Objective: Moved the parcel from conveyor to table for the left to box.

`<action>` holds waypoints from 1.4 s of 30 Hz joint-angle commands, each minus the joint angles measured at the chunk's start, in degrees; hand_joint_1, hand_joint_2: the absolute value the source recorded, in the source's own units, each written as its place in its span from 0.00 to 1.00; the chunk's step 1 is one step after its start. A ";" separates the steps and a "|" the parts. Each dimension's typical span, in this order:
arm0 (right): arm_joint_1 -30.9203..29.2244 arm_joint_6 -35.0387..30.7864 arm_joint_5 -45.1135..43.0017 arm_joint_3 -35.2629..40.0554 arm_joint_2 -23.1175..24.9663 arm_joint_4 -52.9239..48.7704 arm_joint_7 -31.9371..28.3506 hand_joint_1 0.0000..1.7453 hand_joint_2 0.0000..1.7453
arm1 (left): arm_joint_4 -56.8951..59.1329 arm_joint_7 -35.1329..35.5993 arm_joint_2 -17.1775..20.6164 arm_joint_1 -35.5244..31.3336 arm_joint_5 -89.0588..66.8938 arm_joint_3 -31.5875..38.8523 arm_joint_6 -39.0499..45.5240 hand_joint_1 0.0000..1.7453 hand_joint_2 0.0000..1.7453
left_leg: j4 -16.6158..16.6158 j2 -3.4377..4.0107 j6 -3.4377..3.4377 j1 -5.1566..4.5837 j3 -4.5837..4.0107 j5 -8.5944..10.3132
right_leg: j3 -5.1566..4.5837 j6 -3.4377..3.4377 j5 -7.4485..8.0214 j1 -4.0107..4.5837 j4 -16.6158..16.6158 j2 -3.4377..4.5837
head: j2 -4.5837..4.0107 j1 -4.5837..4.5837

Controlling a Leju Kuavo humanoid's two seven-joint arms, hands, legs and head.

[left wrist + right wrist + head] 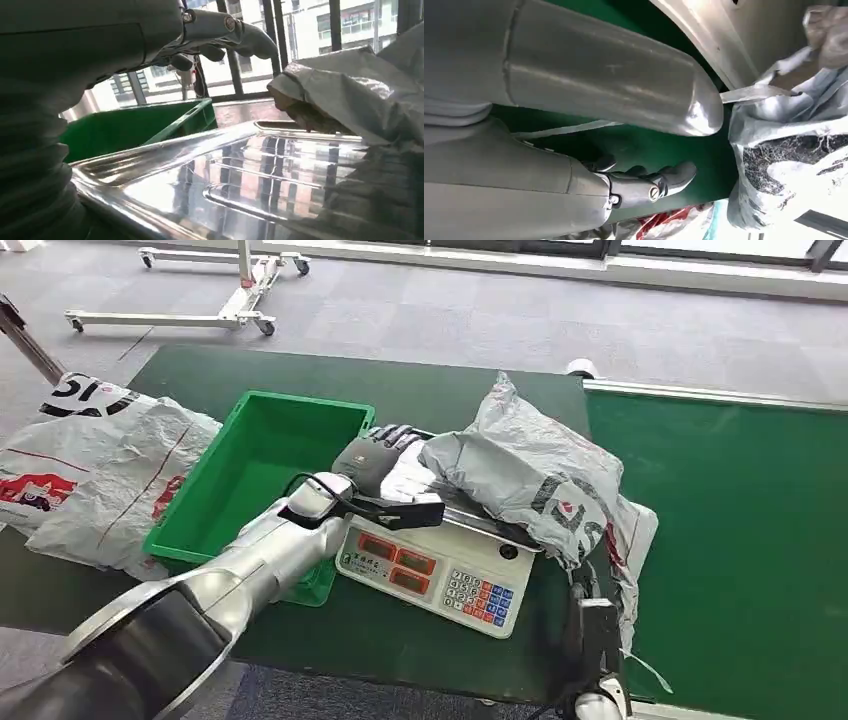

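On the dark green tabletop [420, 630], a scale [440, 570] sits near the front edge, its steel pan carrying a crumpled grey parcel [530, 475] with black lettering; the parcel overhangs the pan toward the conveyor [730, 540], which adjoins the tabletop's right edge. A green bin [255, 475] stands just beside the scale on the left, open tabletop behind it to the far edge. More grey bags [90, 475] lie over the left edge. Grey carpet and a white wheeled frame [240, 290] lie beyond. The left hand [375, 455] rests at the parcel's left end above the pan, fingers [250, 37] apart, gripping nothing visible. The right hand [649, 185] hangs beside the parcel's right side, fingers loosely curled, holding nothing.
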 commanded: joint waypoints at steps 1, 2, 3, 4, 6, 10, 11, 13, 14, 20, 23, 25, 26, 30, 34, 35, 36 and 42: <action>3.03 -1.41 -3.45 -5.60 -1.68 1.40 -1.77 0.00 0.00 | -19.52 -18.80 15.43 18.21 1.77 1.76 -20.59 0.00 0.00 | -0.50 -0.18 0.05 -0.06 0.43 0.07 | 0.31 -0.05 0.10 -0.13 -0.42 0.57 | 0.00 -0.02; 4.06 -0.94 -3.51 -6.51 -1.57 0.28 -1.95 0.00 0.00 | -31.50 -16.72 23.48 23.07 4.82 2.09 -23.90 0.00 0.00 | -0.35 0.04 0.02 -0.09 0.48 -0.05 | 0.35 -0.02 -0.02 -0.16 -0.25 0.48 | 0.00 0.02; 4.95 -0.98 -3.44 -7.57 -1.21 -0.69 -1.86 0.00 0.00 | -43.17 -13.71 31.11 28.03 9.48 3.30 -28.89 0.00 0.00 | -0.48 0.06 0.02 -0.09 0.53 -0.06 | 0.38 -0.02 -0.02 -0.17 -0.35 0.70 | 0.00 0.02; 5.91 -0.79 -3.62 -8.50 -0.88 -1.86 -1.77 0.00 0.00 | -54.44 -12.82 38.40 32.83 14.89 4.93 -32.63 0.00 0.00 | -0.34 0.34 0.00 -0.08 0.53 -0.17 | 0.34 -0.04 -0.09 -0.15 -0.21 0.80 | 0.00 -0.07; 6.93 -0.59 -3.58 -9.92 -0.46 -3.19 -1.53 0.00 0.00 | -76.82 -9.25 51.83 47.37 29.78 13.77 -39.07 0.00 0.00 | -0.39 0.63 -0.12 -0.11 0.89 -0.40 | 0.61 -0.03 -0.25 -0.18 -0.15 1.04 | 0.00 0.39; 7.45 -0.12 -3.74 -12.16 -0.37 -4.46 -1.55 0.00 0.00 | -107.48 -9.41 65.10 78.52 41.47 41.63 -41.64 0.00 0.00 | -0.70 3.03 -0.71 0.01 2.36 -2.08 | 1.71 -0.58 -0.99 -0.19 -0.06 3.53 | 0.00 0.15; 7.20 0.07 -3.79 -12.63 -0.30 -4.43 -1.78 0.00 0.00 | -110.81 -8.68 62.31 82.78 43.12 50.40 -45.07 0.00 0.00 | -0.64 3.95 -0.96 0.19 3.33 -2.80 | 2.39 -0.74 -1.47 -0.19 0.01 4.18 | 0.00 0.13; 6.19 0.40 -3.79 -13.10 -0.26 -3.52 -1.94 0.00 0.00 | -111.99 -7.14 59.23 82.44 46.61 57.18 -50.36 0.00 0.00 | -0.41 3.28 -0.99 0.40 3.84 -3.10 | 2.87 -0.78 -2.30 -0.17 0.20 3.50 | 0.00 -0.04; 6.12 0.41 -3.77 -13.09 -0.26 -3.43 -1.94 0.00 0.00 | -111.66 -7.05 59.07 82.00 46.60 57.12 -50.62 0.00 0.00 | -0.35 3.19 -1.12 0.57 3.74 -3.20 | 2.86 -0.88 -2.30 -0.02 0.21 3.56 | 0.00 -0.31; 1.92 0.56 -4.93 -11.31 -0.04 1.20 -3.09 0.00 0.00 | -114.21 -11.22 47.43 84.15 40.84 63.36 -52.13 0.00 0.00 | -0.37 0.92 -0.67 0.73 3.74 -3.08 | 3.25 -0.71 -3.49 0.15 -0.26 1.23 | 0.00 -0.31; 2.13 -0.11 -5.83 -10.93 0.55 1.36 -2.84 0.00 0.00 | -110.88 -11.47 40.69 81.90 40.20 67.36 -50.23 0.00 0.00 | -0.34 0.92 -0.66 0.69 3.19 -3.13 | 3.06 -0.50 -3.33 0.12 -0.35 1.34 | 0.00 -0.31; 2.71 -0.29 -5.92 -10.69 0.57 0.88 -2.72 0.00 0.00 | -108.05 -11.91 40.61 79.08 39.39 66.15 -50.84 0.00 0.00 | -0.42 0.73 -0.48 0.54 3.34 -3.01 | 3.33 -0.40 -3.20 0.00 -0.41 1.13 | 0.00 -0.31; 2.71 -0.29 -5.92 -10.69 0.57 0.88 -2.72 0.00 0.00 | -108.05 -11.91 40.61 79.08 39.39 66.15 -50.84 0.00 0.00 | -0.66 0.40 -0.40 0.49 3.01 -2.75 | 3.01 -0.43 -2.97 -0.01 -0.61 1.25 | 0.00 -0.33; 2.71 -0.29 -5.92 -10.69 0.57 0.88 -2.72 0.00 0.00 | -108.05 -11.91 40.61 79.08 39.39 66.15 -50.84 0.00 0.00 | -0.32 0.67 -0.51 0.47 3.86 -3.06 | 3.41 -0.21 -2.81 0.03 -0.37 1.13 | 0.00 -0.33; 2.71 -0.29 -5.92 -10.69 0.57 0.88 -2.72 0.00 0.00 | -108.05 -11.91 40.61 79.08 39.39 66.15 -50.84 0.00 0.00 | -0.29 0.62 -0.61 0.52 3.42 -3.12 | 3.39 -0.34 -2.91 0.08 -0.36 1.02 | 0.00 -0.31; 2.71 -0.29 -5.92 -10.69 0.57 0.88 -2.72 0.00 0.00 | -108.05 -11.91 40.61 79.08 39.39 66.15 -50.84 0.00 0.00 | -0.36 0.51 -0.58 0.51 3.32 -3.05 | 3.28 -0.34 -2.84 0.08 -0.42 1.09 | 0.00 -0.31; 2.71 -0.29 -5.92 -10.69 0.57 0.88 -2.72 0.00 0.00 | -108.05 -11.91 40.61 79.08 39.39 66.15 -50.84 0.00 0.00 | -0.39 0.42 -0.56 0.50 3.23 -2.99 | 3.20 -0.34 -2.80 0.08 -0.44 1.12 | 0.00 -0.31; 2.71 -0.29 -5.92 -10.69 0.57 0.88 -2.72 0.00 0.00 | -108.05 -11.91 40.61 79.08 39.39 66.15 -50.84 0.00 0.00 | -0.31 0.61 -0.62 0.52 3.43 -3.13 | 3.39 -0.34 -2.93 0.08 -0.37 1.05 | 0.00 -0.31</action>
